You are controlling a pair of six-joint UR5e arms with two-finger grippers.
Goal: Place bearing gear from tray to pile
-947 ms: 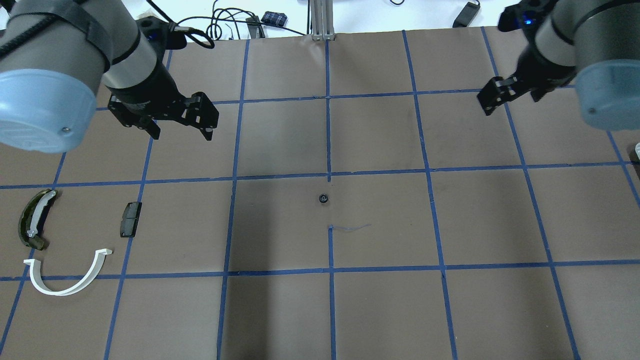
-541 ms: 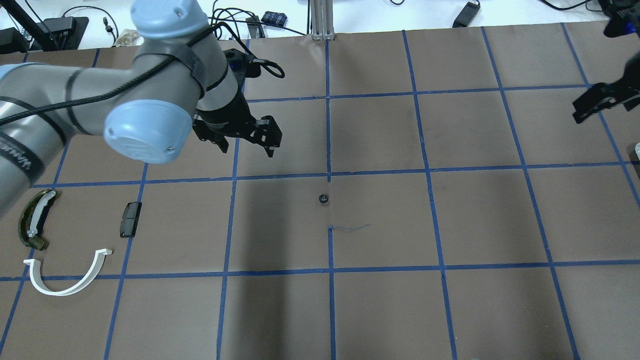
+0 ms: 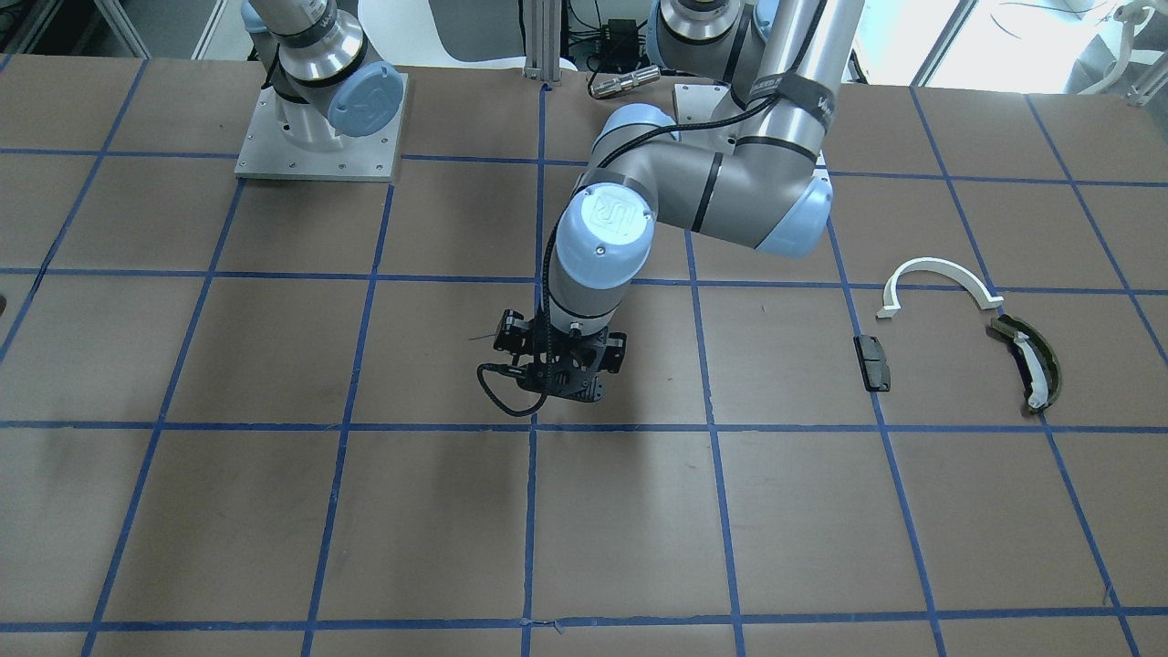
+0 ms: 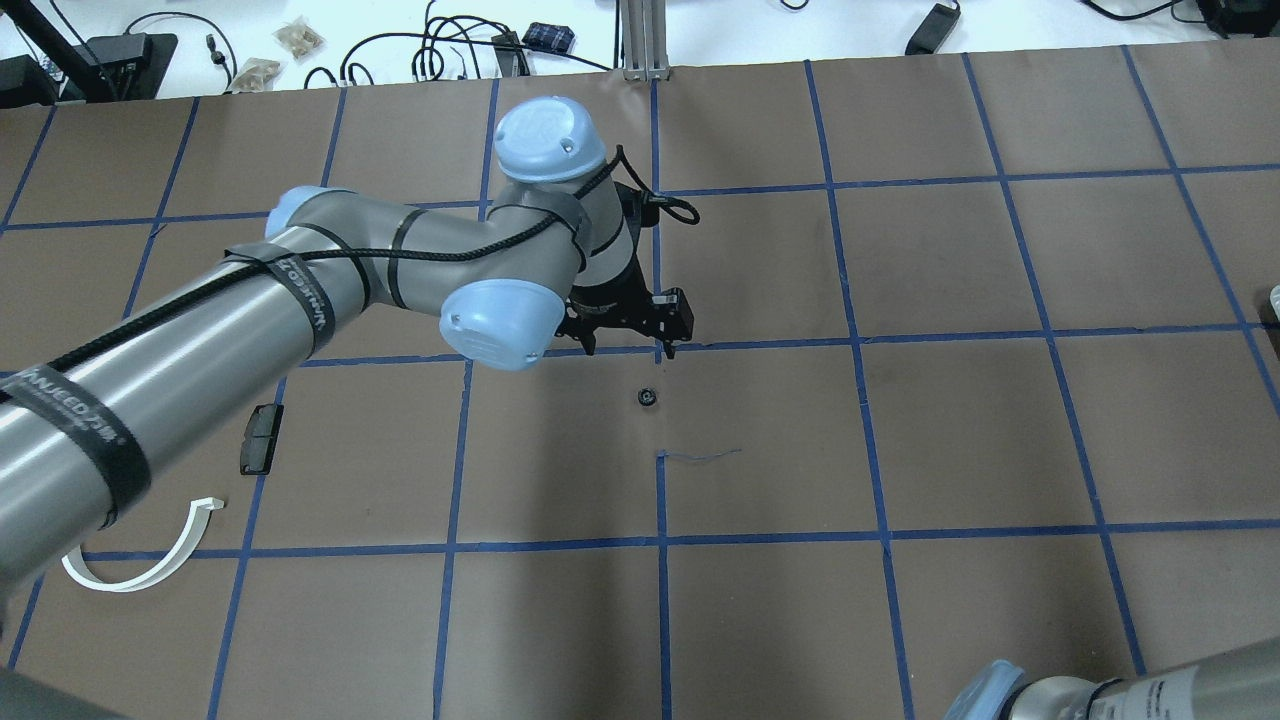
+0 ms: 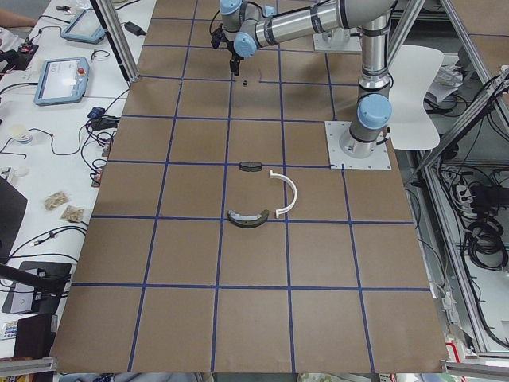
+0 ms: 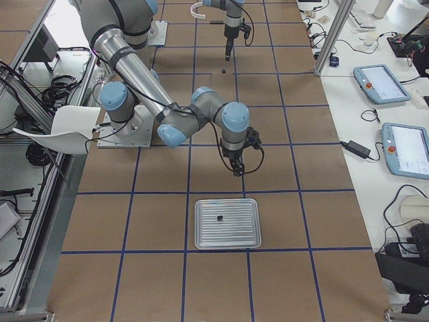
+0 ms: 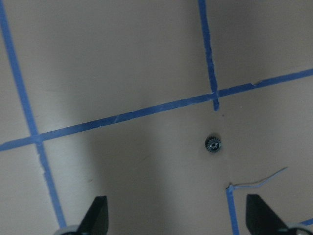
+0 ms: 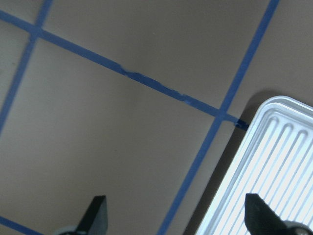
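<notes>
Bearing gear [image 7: 213,144]: one on table [image 4: 900,450]. Pile [image 3: 935,267]: three parts; left arm [image 4: 200,340] hides shoe piece [image 3: 1029,363] overhead. Left gripper [image 7: 178,215], right gripper [image 8: 176,215]: spread wide, empty.

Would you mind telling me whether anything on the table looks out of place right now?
One small bearing gear lies alone mid-table, on bare paper, far from both the tray and the pile, near the open left gripper. Beside it, a strip of blue tape looks peeled into a loose curl.
</notes>
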